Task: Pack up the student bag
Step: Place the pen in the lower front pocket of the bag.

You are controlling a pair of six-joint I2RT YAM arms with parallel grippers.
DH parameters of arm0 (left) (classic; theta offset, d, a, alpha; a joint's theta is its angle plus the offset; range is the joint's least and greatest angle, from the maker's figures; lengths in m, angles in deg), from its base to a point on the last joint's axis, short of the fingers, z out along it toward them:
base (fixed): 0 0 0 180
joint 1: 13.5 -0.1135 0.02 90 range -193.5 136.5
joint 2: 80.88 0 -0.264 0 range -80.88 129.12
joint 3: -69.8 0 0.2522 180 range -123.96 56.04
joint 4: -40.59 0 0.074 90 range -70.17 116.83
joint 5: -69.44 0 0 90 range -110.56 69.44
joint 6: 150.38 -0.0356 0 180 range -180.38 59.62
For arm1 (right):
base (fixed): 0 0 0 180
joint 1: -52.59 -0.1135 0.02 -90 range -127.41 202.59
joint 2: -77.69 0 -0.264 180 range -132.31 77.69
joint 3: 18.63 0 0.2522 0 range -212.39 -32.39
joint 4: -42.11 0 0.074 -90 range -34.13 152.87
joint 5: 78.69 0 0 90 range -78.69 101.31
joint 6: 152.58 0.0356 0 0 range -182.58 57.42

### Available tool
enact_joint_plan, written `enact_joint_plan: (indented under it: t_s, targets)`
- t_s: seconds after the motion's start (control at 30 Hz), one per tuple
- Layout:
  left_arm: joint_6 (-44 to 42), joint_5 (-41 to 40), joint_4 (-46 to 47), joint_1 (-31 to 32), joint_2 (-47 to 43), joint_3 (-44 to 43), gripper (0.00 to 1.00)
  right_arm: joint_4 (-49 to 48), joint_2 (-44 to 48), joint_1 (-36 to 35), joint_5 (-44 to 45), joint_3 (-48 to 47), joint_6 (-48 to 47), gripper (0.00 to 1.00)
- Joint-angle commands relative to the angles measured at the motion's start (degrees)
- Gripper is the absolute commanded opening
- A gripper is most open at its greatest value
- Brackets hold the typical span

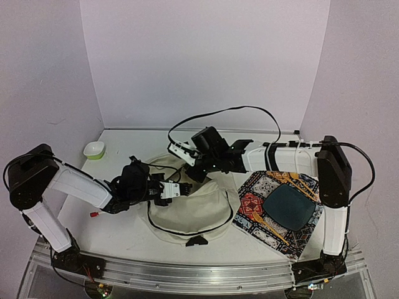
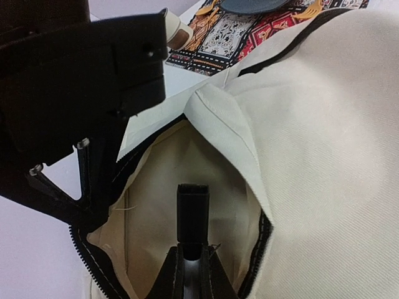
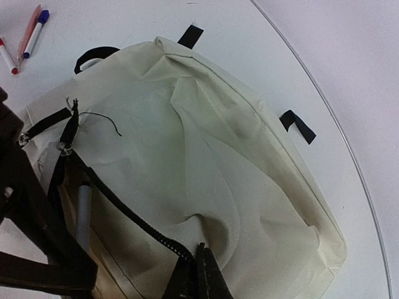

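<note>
The student bag point(image 1: 193, 212) lies cream and soft in the middle of the table, its black zipper open. My right gripper point(image 3: 199, 261) is shut on the fabric at the zipper's edge and holds the opening point(image 2: 168, 187) lifted. My left gripper point(image 2: 190, 252) is shut on a marker point(image 2: 193, 212) with a black cap and a white body. The marker points into the bag's cream inside. In the right wrist view the marker point(image 3: 83, 215) shows as a pale cylinder inside the opening. From above, the left gripper point(image 1: 176, 190) and the right gripper point(image 1: 190, 176) meet over the bag's opening.
A colourful patterned placemat point(image 1: 262, 221) with a dark teal pad point(image 1: 288, 208) on it lies to the right of the bag. A green bowl point(image 1: 94, 149) stands at the back left. Loose pens point(image 3: 31, 31) lie beyond the bag, and a red-tipped one point(image 1: 93, 213) sits under the left arm.
</note>
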Motion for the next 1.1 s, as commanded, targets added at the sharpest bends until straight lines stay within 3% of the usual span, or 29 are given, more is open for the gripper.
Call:
enact_joint_plan:
  t_s: [0.0, 0.37, 0.43, 0.63, 0.87, 1.07]
  targets:
    - [-4.9, -5.1, 1.5, 0.1, 1.6, -3.5, 0.0, -1.1, 3.8, -0.4, -1.3, -3.3, 1.0, 0.02]
    - [-8.3, -6.9, 1.5, 0.1, 5.6, -6.4, 0.04, -1.1, 3.5, -0.3, -1.5, -3.6, 1.2, 0.02]
    - [-7.8, -7.6, 1.5, 0.1, 6.3, -7.5, 0.1, -1.0, 3.4, -0.3, -1.7, -3.7, 1.3, 0.02]
    - [-6.1, -10.3, 1.8, 0.1, 6.2, -8.8, 0.39, -1.0, 3.6, -0.3, -1.4, -3.7, 1.4, 0.02]
    - [-1.3, -10.4, 1.8, 0.2, 0.4, -5.5, 0.49, -1.0, 3.5, -0.3, -1.6, -3.6, 1.5, 0.02]
    - [12.3, -13.6, 1.6, 0.2, -8.7, -0.5, 0.56, -1.0, 3.2, -0.3, -1.1, -3.4, 1.5, 0.02]
